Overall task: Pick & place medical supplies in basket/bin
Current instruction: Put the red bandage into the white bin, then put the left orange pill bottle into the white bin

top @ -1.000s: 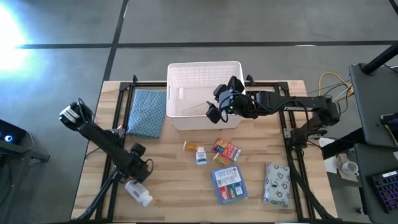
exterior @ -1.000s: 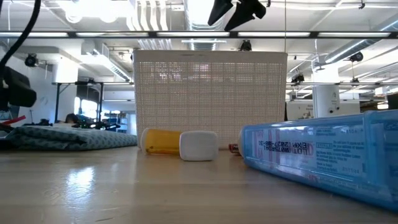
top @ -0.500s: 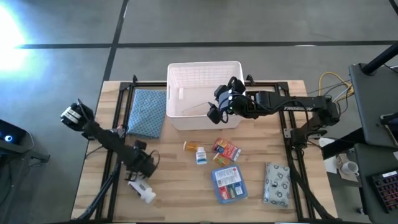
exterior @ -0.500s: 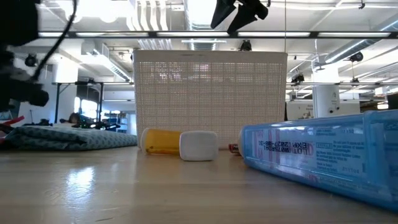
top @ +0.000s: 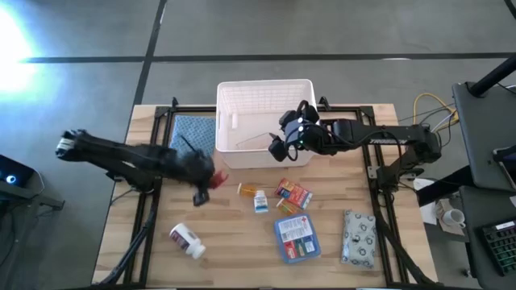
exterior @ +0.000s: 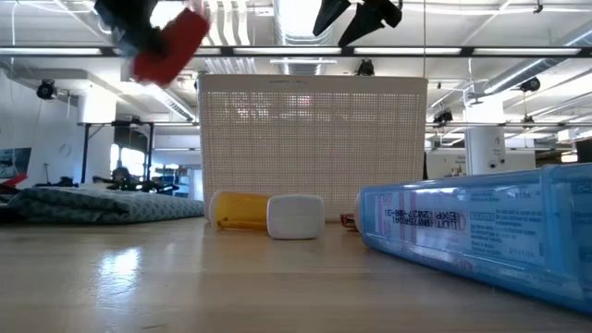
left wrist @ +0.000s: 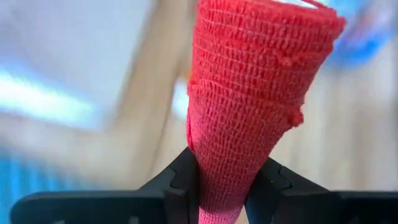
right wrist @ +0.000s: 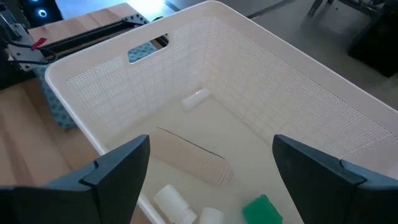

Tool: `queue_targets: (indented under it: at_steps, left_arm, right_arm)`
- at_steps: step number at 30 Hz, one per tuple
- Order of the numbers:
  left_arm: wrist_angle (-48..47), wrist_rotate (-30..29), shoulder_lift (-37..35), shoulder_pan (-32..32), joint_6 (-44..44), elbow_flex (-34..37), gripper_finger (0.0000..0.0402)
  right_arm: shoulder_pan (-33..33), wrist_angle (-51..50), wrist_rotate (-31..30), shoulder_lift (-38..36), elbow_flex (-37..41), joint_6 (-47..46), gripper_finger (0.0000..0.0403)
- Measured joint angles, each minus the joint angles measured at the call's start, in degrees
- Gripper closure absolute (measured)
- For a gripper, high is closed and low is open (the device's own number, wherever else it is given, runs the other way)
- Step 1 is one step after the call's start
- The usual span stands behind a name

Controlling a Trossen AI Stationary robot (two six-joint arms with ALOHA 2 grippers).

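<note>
The left fingers [left wrist: 186, 186] are closed tight on a red roll of woven wrap [left wrist: 249, 106], which is pinched at its narrow end and stands up between them; in the high view the left gripper [top: 201, 179] is seen blurred above the bench [top: 234, 242], just in front of the blue textured cloth [top: 192, 133] and near the front left corner of the white basket [top: 266, 95]; in the low view the red roll is held high, clear of the bench top. The right fingers [right wrist: 118, 165] are spread wide and nothing is held between them; the right gripper [top: 289, 135] is held over the front right part of the basket. Inside the basket, seen past the right fingers, a small white bottle [right wrist: 171, 200], a green item [right wrist: 261, 208], a flat beige strip [right wrist: 199, 158] and a small white piece [right wrist: 196, 98] are lying on the floor of it. On the bench a white pill bottle [top: 186, 240] lies on its side near the front left; an orange vial with a white cap [top: 247, 190], a small white bottle [top: 260, 201] and a small red and yellow box [top: 293, 192] lie in front of the basket; a flat blue pack [top: 296, 238] lies nearer the front edge, and a grey-white patterned pouch [top: 359, 238] lies to its right.
</note>
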State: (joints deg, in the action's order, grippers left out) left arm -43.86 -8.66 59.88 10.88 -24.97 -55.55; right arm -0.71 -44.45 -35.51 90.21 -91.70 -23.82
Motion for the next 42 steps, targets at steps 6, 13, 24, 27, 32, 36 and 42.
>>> queue_targets:
  at_steps: [6, 13, 24, 27, 32, 36, 42]
  left_arm:
    - [22.98, -5.76, -6.88, -6.72, 11.26, -1.84, 0.0333]
    - [29.38, -6.48, 0.52, -22.95, 17.46, -1.48, 0.0323]
    - [25.87, -5.93, 14.32, -29.6, 20.96, -15.08, 0.0144]
    - [15.04, -5.93, 16.69, -29.17, 24.26, -21.63, 0.0112]
    - [-7.21, -5.32, 18.26, -26.53, 25.09, -30.33, 0.0101]
    - [-14.86, -3.55, 16.2, -21.81, 25.12, -30.41, 0.01]
    - [-15.93, -1.73, 9.29, -14.02, 18.65, -23.48, 0.01]
  right_arm:
    - [-0.04, -0.04, -0.02, 0.0, 0.0, 0.05, 0.0074]
    - [-0.04, -0.16, -0.52, -0.38, 0.0, 0.23, 0.0074]
    - [-0.04, -7.39, -1.36, -3.52, 0.0, -3.08, 0.0074]
    - [-0.04, -10.21, -2.16, -3.91, 0.0, -3.78, 0.0074]
    - [-0.04, -13.87, -0.14, -3.93, 0.0, -4.76, 0.0074]
    - [-0.11, -13.94, 6.94, -3.4, 0.0, -4.82, 0.0074]
    - [-0.02, -13.19, 16.56, -1.16, 0.02, -6.24, 0.0074]
